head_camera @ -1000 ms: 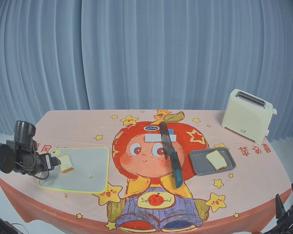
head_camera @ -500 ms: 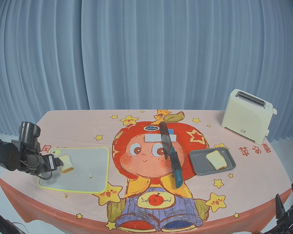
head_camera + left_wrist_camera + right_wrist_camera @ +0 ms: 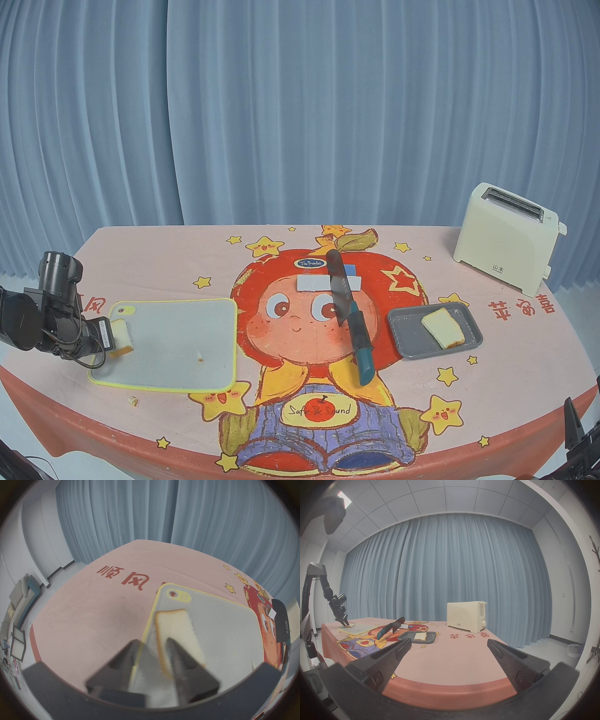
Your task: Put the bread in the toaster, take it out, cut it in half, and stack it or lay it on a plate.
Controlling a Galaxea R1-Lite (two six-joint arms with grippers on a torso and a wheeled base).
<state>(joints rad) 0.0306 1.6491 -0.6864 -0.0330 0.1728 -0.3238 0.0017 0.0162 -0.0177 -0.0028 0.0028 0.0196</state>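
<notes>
The tablecloth (image 3: 156, 262) carries large red characters near both side edges. Its cartoon figure (image 3: 294, 328) has short lettering at cap and bib. The toaster (image 3: 506, 244) bears a small dark mark.

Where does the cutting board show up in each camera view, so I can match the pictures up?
Head view: the cutting board lies on the table's left side, near its front edge.
Left wrist view: the cutting board is close up, under the bread piece.
Right wrist view: the cutting board is small and far across the table, beyond the knife.
Shared landmark: the knife, also in the head view and the left wrist view.
</notes>
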